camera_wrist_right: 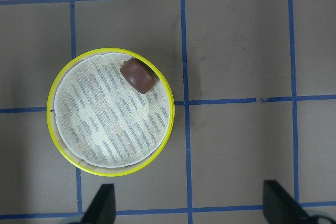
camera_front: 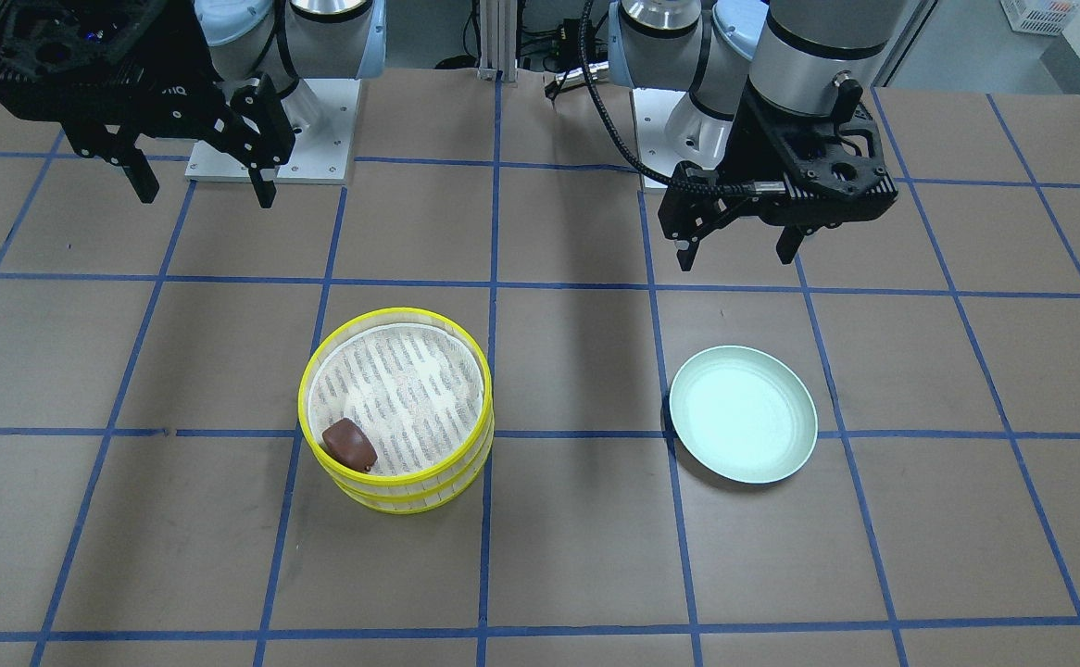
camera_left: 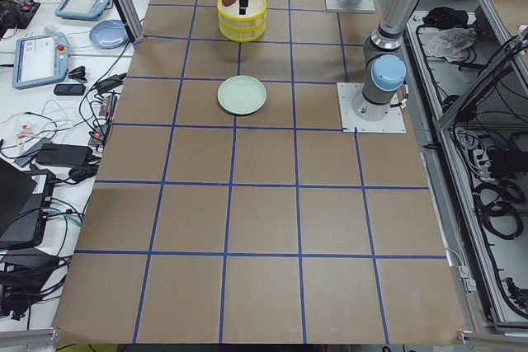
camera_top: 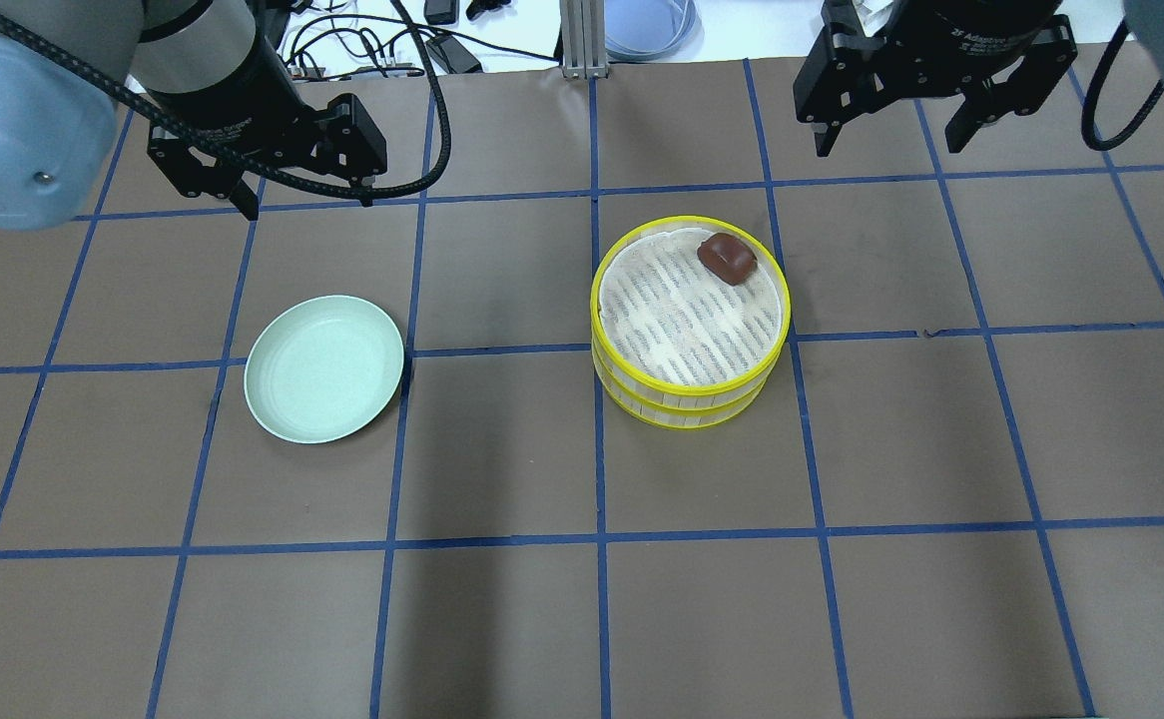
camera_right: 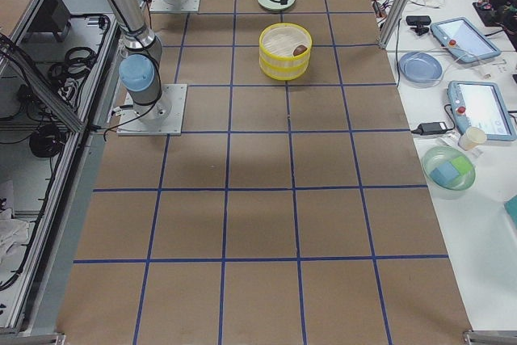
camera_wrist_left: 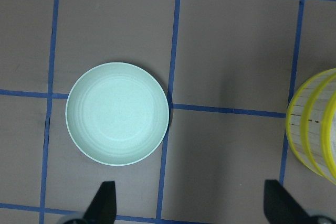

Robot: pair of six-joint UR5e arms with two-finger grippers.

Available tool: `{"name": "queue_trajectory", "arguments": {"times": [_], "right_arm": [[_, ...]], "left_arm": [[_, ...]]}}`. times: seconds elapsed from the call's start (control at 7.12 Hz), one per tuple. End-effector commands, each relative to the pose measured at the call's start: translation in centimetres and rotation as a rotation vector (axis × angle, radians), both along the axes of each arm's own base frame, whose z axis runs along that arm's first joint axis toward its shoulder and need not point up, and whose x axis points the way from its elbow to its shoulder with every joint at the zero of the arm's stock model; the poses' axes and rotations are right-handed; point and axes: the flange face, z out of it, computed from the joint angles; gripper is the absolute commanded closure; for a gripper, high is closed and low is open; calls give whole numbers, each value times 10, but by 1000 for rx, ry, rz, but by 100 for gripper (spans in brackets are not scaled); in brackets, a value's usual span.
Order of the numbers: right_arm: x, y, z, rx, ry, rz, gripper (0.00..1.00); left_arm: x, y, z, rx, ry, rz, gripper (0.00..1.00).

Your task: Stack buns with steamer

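Left gripper (camera_top: 307, 203): jaws spread wide, nothing held, raised above table (camera_top: 502, 449). Mint-green plate (camera_top: 323, 367) lies below it. Right gripper (camera_top: 886, 148): jaws likewise apart, nothing held, also raised. Below it stands steamer (camera_top: 687, 399), 2 yellow-rimmed tiers stacked. Dark reddish-brown bun (camera_top: 726, 258) sits in top tier against rim, well apart from both grippers.

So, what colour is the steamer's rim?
Yellow; the steamer rim shows best in the right wrist-mounted view.
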Motion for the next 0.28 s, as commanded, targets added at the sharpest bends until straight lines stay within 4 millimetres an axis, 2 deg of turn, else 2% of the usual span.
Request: {"name": "queue_trajectory", "arguments": {"times": [0.0,0.14], "right_arm": [[0,0,0,1,0,0,0],[0,0,0,1,0,0,0]], "left_arm": [[2,0,0,1,2,4,0],[2,-1,0,0,2,4,0]]}}
